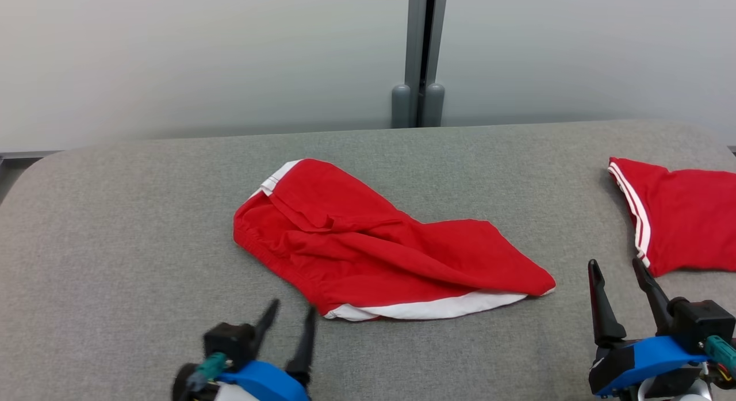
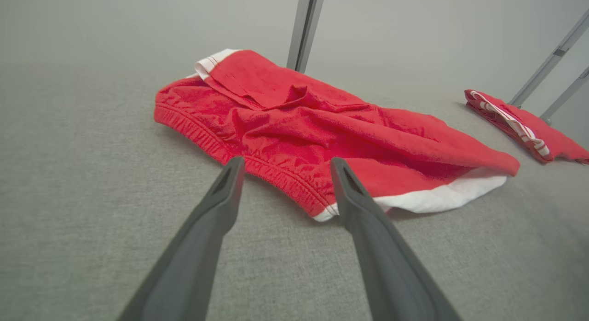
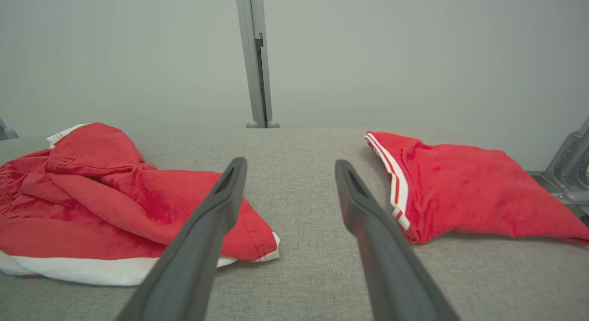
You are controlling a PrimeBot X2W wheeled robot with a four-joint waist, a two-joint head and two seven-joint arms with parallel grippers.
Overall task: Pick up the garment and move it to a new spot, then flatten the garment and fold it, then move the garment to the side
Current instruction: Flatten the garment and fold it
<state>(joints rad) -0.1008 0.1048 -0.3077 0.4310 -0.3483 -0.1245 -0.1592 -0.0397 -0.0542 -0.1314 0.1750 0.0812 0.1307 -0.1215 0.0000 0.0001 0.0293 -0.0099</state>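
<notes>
A crumpled red garment (image 1: 368, 245) with white trim and an elastic waistband lies in the middle of the grey cloth-covered table (image 1: 115, 217). The left wrist view has this garment (image 2: 322, 127) just beyond the fingertips, and it fills the left side of the right wrist view (image 3: 92, 196). My left gripper (image 1: 293, 306) is open at the garment's near left corner, close to the white hem, with nothing in it (image 2: 287, 160). Near the front right, my right gripper (image 1: 614, 263) stands open and empty over bare table (image 3: 291, 160).
A second red garment (image 1: 684, 217) with white side stripes lies flat at the table's right edge, just beyond the right gripper; it appears too in the right wrist view (image 3: 460, 192). A grey post (image 1: 422, 56) stands against the pale wall behind the table.
</notes>
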